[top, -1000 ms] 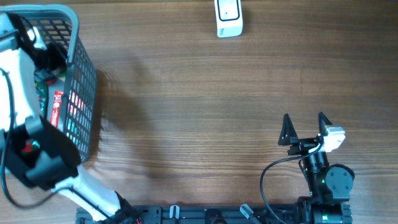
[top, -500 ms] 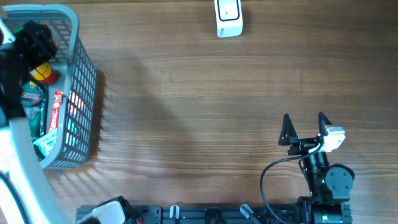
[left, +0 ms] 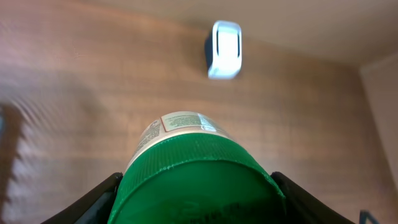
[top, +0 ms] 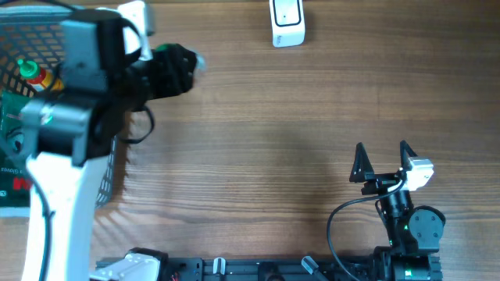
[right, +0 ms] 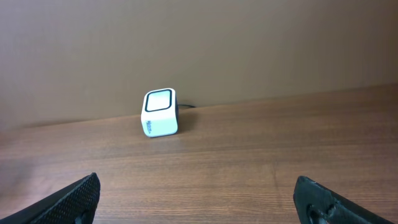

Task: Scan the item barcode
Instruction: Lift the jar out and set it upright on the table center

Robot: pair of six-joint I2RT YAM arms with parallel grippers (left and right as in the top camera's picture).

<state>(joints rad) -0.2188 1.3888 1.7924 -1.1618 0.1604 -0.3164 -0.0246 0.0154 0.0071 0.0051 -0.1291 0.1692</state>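
Green-capped bottle (left: 186,149), clamped in left pincer (top: 181,65), has left the basket (top: 23,19); right pincer (top: 381,153) gapes.

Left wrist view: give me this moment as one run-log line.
left end effector: holding green-lidded white plastic bottle | white cube barcode scanner: ahead, apart | right end effector: open, empty
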